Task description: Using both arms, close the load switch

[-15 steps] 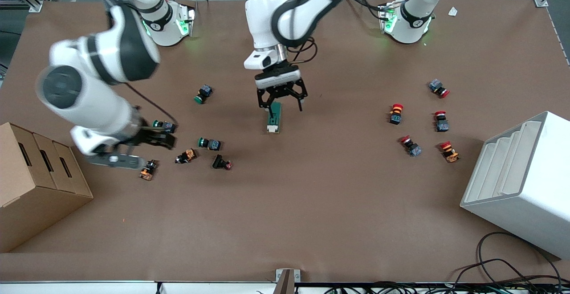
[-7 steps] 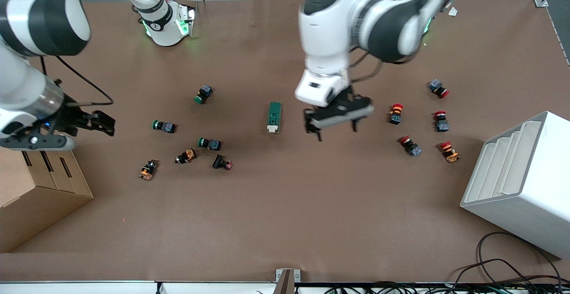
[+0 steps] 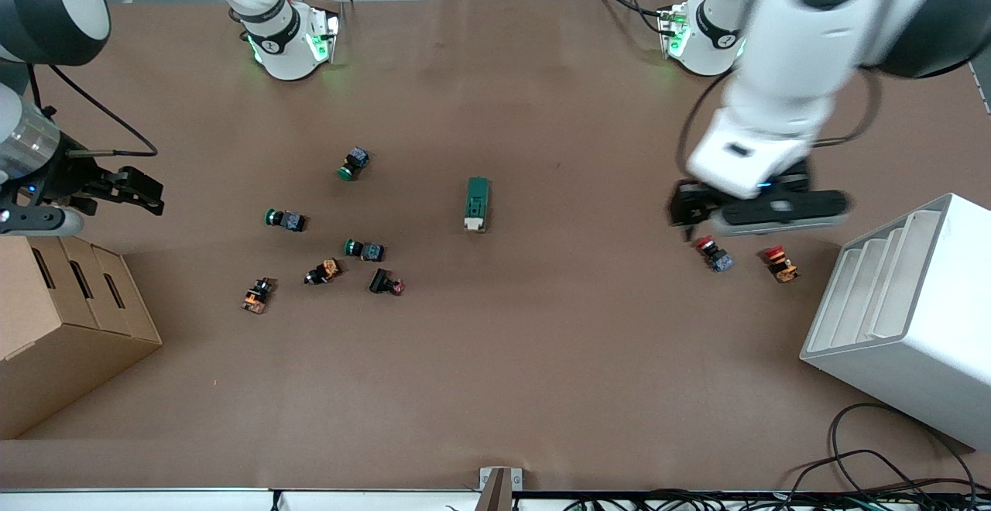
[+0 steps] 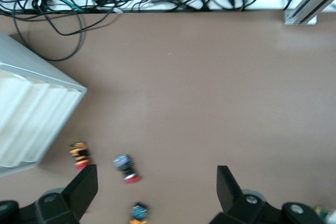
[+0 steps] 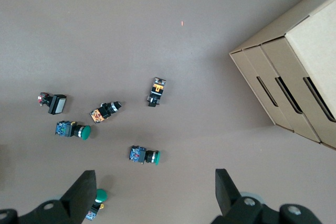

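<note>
Well apart from both sets of fingers, the load switch (image 3: 477, 204) lies alone mid-surface; the left gripper (image 3: 755, 213) has swung off over the red buttons, right gripper (image 3: 116, 190) beside the cardboard box, both spread — closing looks finished.

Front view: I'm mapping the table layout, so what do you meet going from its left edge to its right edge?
Cardboard box → right gripper → green-capped push buttons → load switch → left gripper → red-capped push buttons → white rack.
</note>
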